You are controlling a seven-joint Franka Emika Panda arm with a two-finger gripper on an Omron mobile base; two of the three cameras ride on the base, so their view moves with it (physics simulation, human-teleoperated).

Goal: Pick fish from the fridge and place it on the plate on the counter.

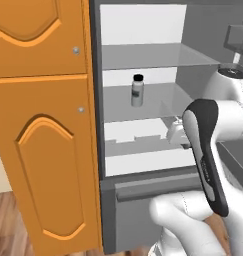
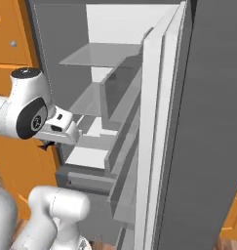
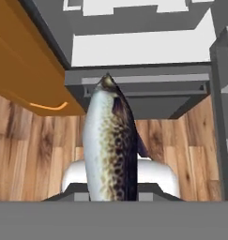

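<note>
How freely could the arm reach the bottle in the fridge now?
Probably it could reach it, yes: the fridge door stands open, and nothing stands before the bottle on its shelf. But it could hardly grasp it, since the gripper is shut on the fish.

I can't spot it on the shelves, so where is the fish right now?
In the hand view the fish hangs in the gripper, outside the fridge, over the wooden floor, right of an orange cabinet.

Fish (image 3: 108,145) silvery-white with brown-black mottling; fridge (image 1: 143,190) grey with white back wall; cabinet doors (image 1: 40,125) orange; floor (image 3: 35,154) brown wood
</note>
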